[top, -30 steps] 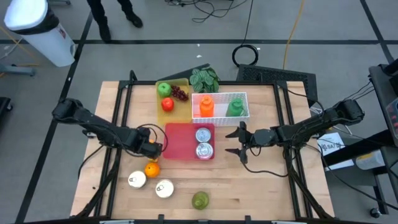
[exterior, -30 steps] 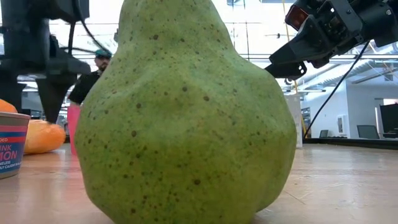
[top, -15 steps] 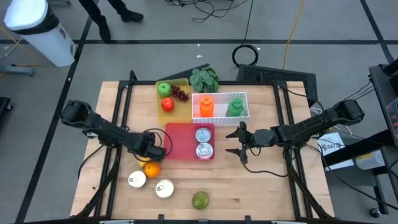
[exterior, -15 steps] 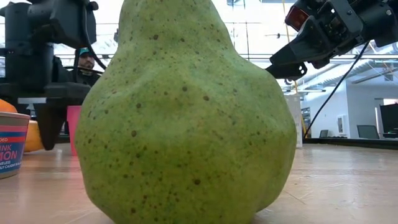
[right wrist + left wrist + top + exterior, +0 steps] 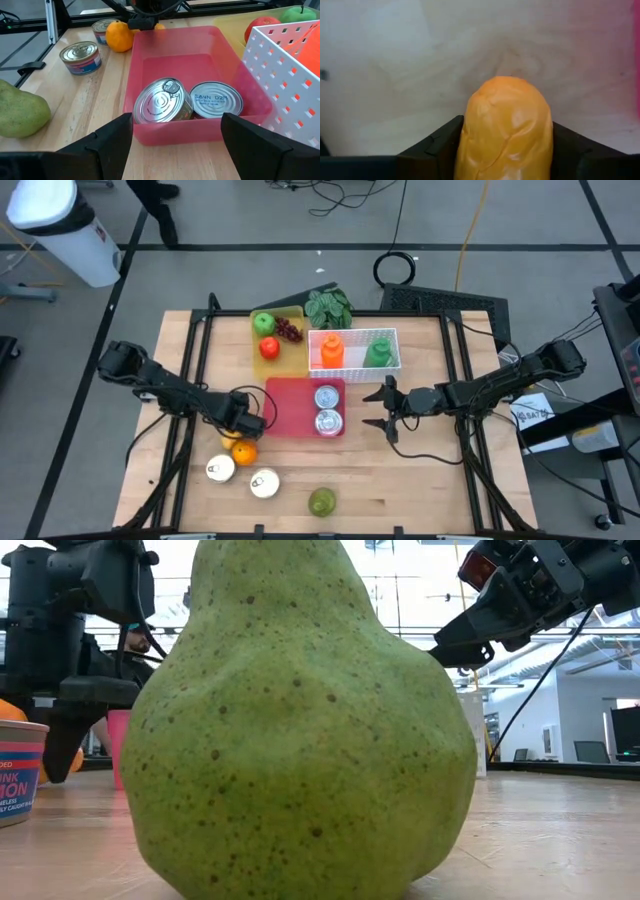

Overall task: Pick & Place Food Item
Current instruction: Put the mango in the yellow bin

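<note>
An orange-yellow bell pepper [image 5: 507, 130] lies on the wooden table left of the red tray [image 5: 290, 408]. My left gripper [image 5: 238, 430] points straight down over it and is shut on it. In the low view one left finger [image 5: 60, 745] hides most of the pepper [image 5: 76, 760]. My right gripper [image 5: 383, 408] hangs open just right of the tray, with nothing between its fingers. The tray holds two cans [image 5: 162, 102]. A green pear [image 5: 321, 501] stands near the table's near edge and fills the low view. My left gripper pinches the pepper between its two fingers, one on each long side [image 5: 470, 135]. The fingers come from above, pointing down, and lie across the roll. The pepper rests on the table, lying flat.
An orange [image 5: 243, 452] lies just nearside of the left gripper, with two cans [image 5: 220, 469] on the table nearside of it. A white basket [image 5: 392, 362] and a yellow board [image 5: 268, 365] with apples and grapes stand at the back. Leafy greens [image 5: 328, 307] lie behind them.
My left gripper has come down over the pepper and shifted a little toward the table's near edge. Its fingers have drawn in against the pepper's sides. The pepper has stayed on the table.
</note>
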